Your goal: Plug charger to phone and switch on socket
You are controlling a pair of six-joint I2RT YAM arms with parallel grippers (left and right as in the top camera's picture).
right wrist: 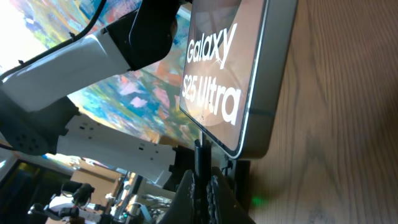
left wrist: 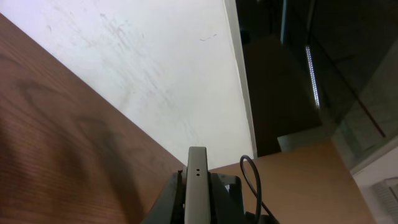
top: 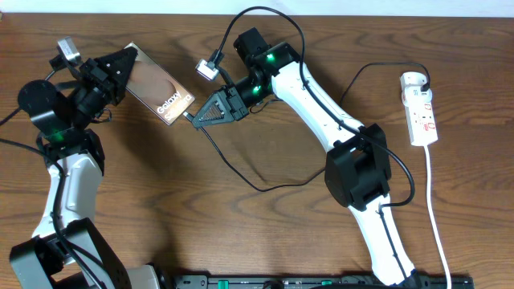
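The phone (top: 161, 87) has a glossy brownish face with "Galaxy" lettering and is held tilted above the table. My left gripper (top: 120, 68) is shut on its far end. In the left wrist view the phone (left wrist: 197, 177) is edge-on between the fingers (left wrist: 197, 202). My right gripper (top: 210, 112) is shut on the black plug tip of the charger (top: 193, 117). In the right wrist view the plug (right wrist: 200, 155) sits between the fingers (right wrist: 202, 186) and its tip touches the phone's (right wrist: 242, 74) near end. I cannot tell whether it is seated. The thin black cable (top: 241, 178) trails across the table.
The white socket strip (top: 423, 112) lies at the right edge, with a white rounded adapter (top: 414, 80) at its far end and a white cord (top: 436, 217) running toward the front. A wall borders the table's far edge (left wrist: 155, 74).
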